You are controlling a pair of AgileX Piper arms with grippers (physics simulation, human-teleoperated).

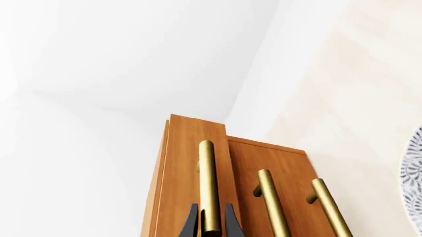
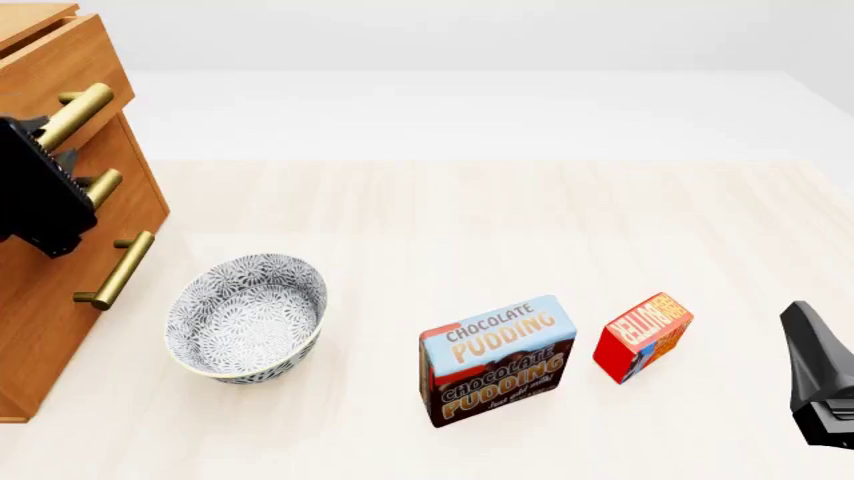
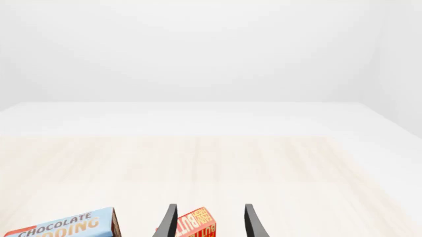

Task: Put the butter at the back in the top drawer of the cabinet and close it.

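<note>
**Ana:** Pale wood grain runs across the whole worktop (image 2: 441, 215), and at its left edge stands the biggest piece out here, the brown cabinet (image 2: 40, 300), three brass bar handles stacked down its front.

**Ben:** And the top drawer (image 2: 60, 75) sits a touch proud of the two below it. Its handle (image 1: 209, 185) runs right between the dark fingers of the left pincer (image 1: 211, 224) in the wrist view, one finger on each side, hugging the bar.

**Ana:** Closed tight on it?

**Ben:** It looks that way, fingers snug against the brass.

**Ana:** Next down in size, the patterned grey-and-white bowl (image 2: 247, 318), upright just beside the cabinet's front.

**Ben:** Then the Chocolate Pudding box (image 2: 498, 360), standing right of the bowl, clear of it.

**Ana:** And the smallest, the butter (image 2: 642, 336), red with orange-yellow lettering, tilted on the worktop just right of the pudding box, not touching it, well apart from the cabinet.

**Ben:** Right pincer (image 3: 208, 224) is near the butter, spread wide. In the wrist view the red box shows partly behind the left finger with a gap before the right one, so nothing is pinched.
</note>
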